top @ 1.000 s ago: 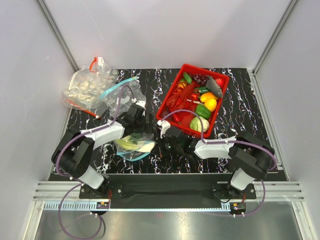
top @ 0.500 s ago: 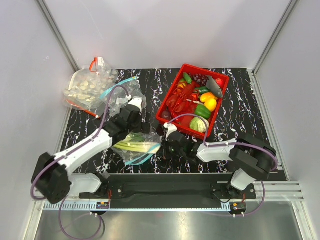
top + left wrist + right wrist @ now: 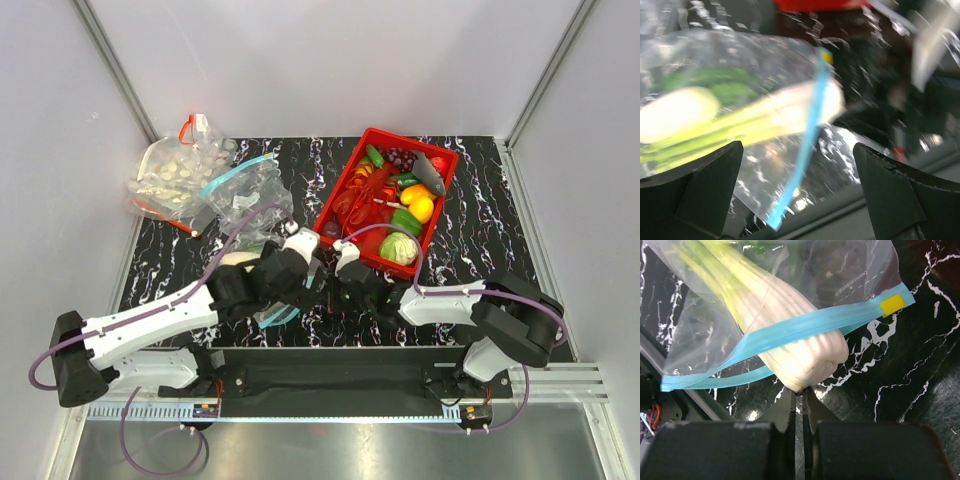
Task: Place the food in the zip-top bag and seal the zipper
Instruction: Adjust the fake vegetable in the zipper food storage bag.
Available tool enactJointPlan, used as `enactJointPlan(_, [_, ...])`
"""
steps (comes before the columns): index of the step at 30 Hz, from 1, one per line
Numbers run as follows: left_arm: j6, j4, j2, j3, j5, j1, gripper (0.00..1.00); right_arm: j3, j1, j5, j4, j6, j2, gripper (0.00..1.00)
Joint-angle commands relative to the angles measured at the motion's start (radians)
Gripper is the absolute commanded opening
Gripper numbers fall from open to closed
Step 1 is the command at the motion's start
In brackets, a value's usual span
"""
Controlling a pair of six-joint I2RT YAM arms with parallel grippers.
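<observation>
Trouble at the mouth: the long white-stalked leek [image 3: 805, 360] pokes past the teal-blue zipper strip [image 3: 805, 325] of the clear crinkly zip-top bag [image 3: 705, 330], mid-frame in the right wrist view. Our right end effector [image 3: 800, 395], pressed together and empty, meets that end; the left end effector [image 3: 797, 165] hangs spread. Sealing now, we judge, would jam; pushing may slide the unheld bag.

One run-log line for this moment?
leek: stalk end past zipper | zipper: unsealed | left end effector: open | right end effector: shut
</observation>
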Motion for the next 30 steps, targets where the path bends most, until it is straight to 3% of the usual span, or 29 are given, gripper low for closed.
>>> enactJointPlan(1, [-0.005, -0.024, -0.002, -0.012, -0.001, -0.075, 0.99, 0.019, 0.011, 0.05, 0.029, 0.01, -0.057, 0.0])
enactJointPlan(8, [-0.028, 0.023, 0.055, -0.085, -0.019, -0.097, 0.96, 0.04, 0.011, 0.045, 0.006, 0.008, -0.065, 0.0])
enactJointPlan(15, [-0.1, 0.013, 0.153, -0.098, -0.096, -0.091, 0.83, 0.039, 0.009, 0.045, 0.012, 0.008, -0.071, 0.0])
enactJointPlan(18, [-0.11, 0.019, 0.21, -0.096, -0.1, -0.079, 0.72, 0.04, 0.011, 0.045, 0.012, 0.008, -0.079, 0.0])
enactJointPlan(21, [-0.13, -0.002, 0.265, -0.079, -0.139, -0.075, 0.53, 0.046, 0.009, 0.041, 0.004, 0.005, -0.08, 0.0])
enactJointPlan(22, [-0.133, -0.016, 0.276, -0.07, -0.159, -0.077, 0.43, 0.049, 0.011, 0.038, 0.001, 0.001, -0.082, 0.0])
enactJointPlan(23, [-0.13, -0.029, 0.285, -0.043, -0.177, -0.077, 0.25, 0.054, 0.011, 0.036, -0.005, 0.001, -0.082, 0.0])
enactJointPlan(26, [-0.07, -0.076, 0.268, 0.04, -0.174, -0.086, 0.0, 0.062, 0.009, 0.016, -0.023, -0.016, -0.1, 0.0])
enactJointPlan(30, [0.036, -0.169, 0.236, 0.193, -0.153, -0.138, 0.0, 0.105, 0.009, -0.01, -0.149, -0.067, -0.207, 0.0])
